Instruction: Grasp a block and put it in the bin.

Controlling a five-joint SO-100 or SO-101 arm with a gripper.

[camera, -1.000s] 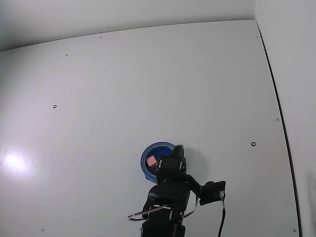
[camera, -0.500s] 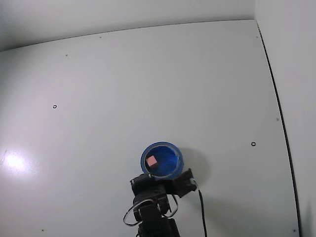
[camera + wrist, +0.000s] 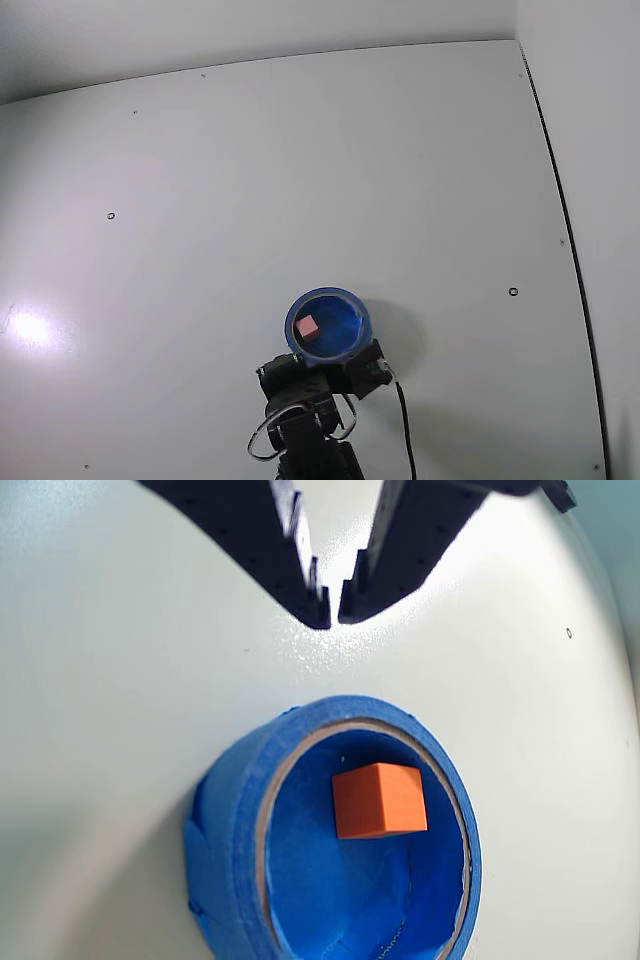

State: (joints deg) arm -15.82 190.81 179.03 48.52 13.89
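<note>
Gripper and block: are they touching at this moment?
Apart. The wrist view shows the gripper nearly closed and empty over bare table beyond the bin, while the block sits alone on its floor.

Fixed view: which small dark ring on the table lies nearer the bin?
The ring right of the bin; the other ring lies farther, upper left.

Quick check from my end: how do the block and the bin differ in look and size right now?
The block is a small orange-red cube with flat faces; the bin is a round blue ring-walled container. The bin is several times wider than the block. The block lies inside, the bin sits directly on the white table. Both are clear of the hand, which holds nothing.
</note>
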